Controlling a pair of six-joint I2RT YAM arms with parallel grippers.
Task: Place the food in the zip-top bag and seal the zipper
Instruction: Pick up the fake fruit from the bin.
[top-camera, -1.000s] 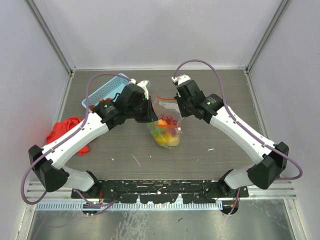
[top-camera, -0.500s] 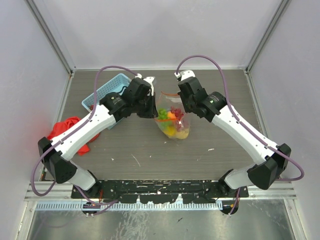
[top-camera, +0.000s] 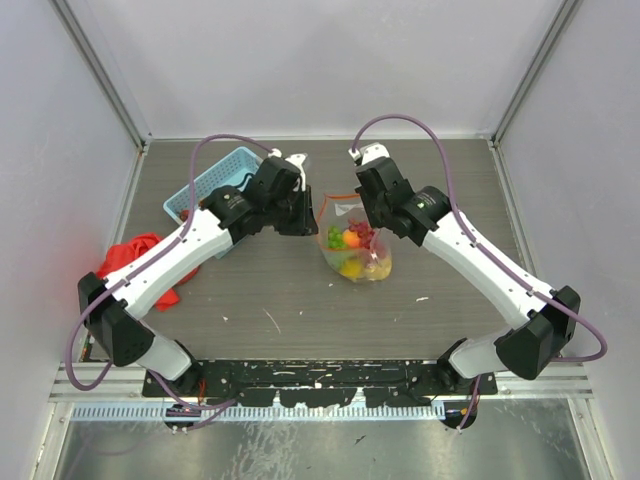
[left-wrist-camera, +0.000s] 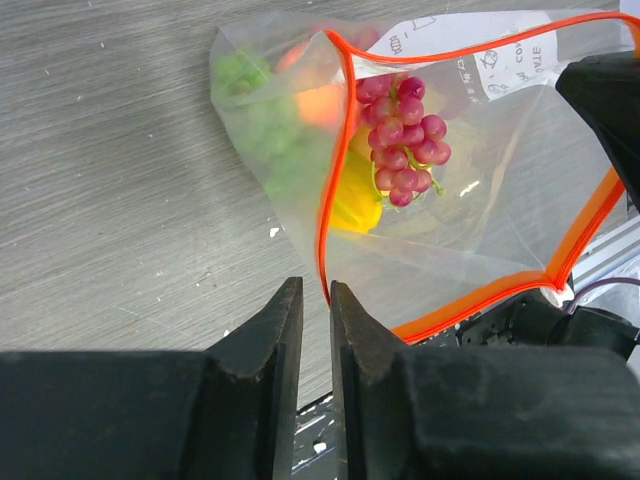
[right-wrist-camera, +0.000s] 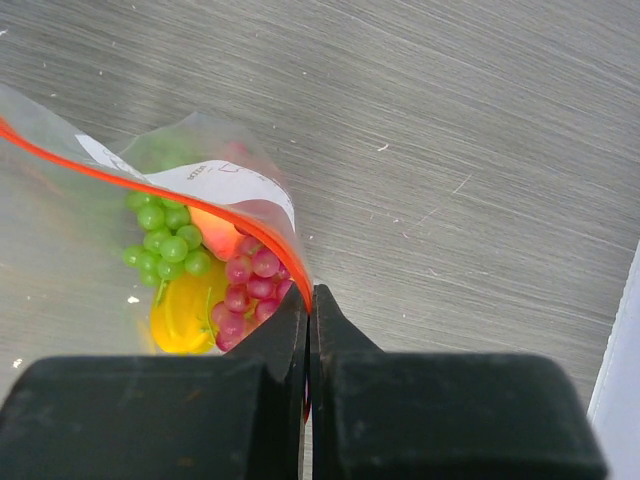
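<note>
The clear zip-top bag (top-camera: 360, 255) hangs between my two grippers over the middle of the table. Inside lies the food: red-purple grapes (left-wrist-camera: 405, 140), green grapes (right-wrist-camera: 165, 245), a yellow lemon (right-wrist-camera: 180, 315) and an orange peach (right-wrist-camera: 215, 232). The red-orange zipper (left-wrist-camera: 335, 150) runs round the open mouth. My left gripper (left-wrist-camera: 316, 290) is opening at the left end of the strip, with a thin gap between its tips. It shows in the top view (top-camera: 312, 215). My right gripper (right-wrist-camera: 309, 292) is shut on the strip's right end, and also shows in the top view (top-camera: 368, 222).
A light-blue mesh basket (top-camera: 215, 180) stands at the back left, behind my left arm. A red cloth (top-camera: 135, 260) lies at the left edge. The enclosure walls close in the sides and back.
Both grippers have carried the bag to the right. The left arm has swung up and right. The food has settled lower in the bag.
</note>
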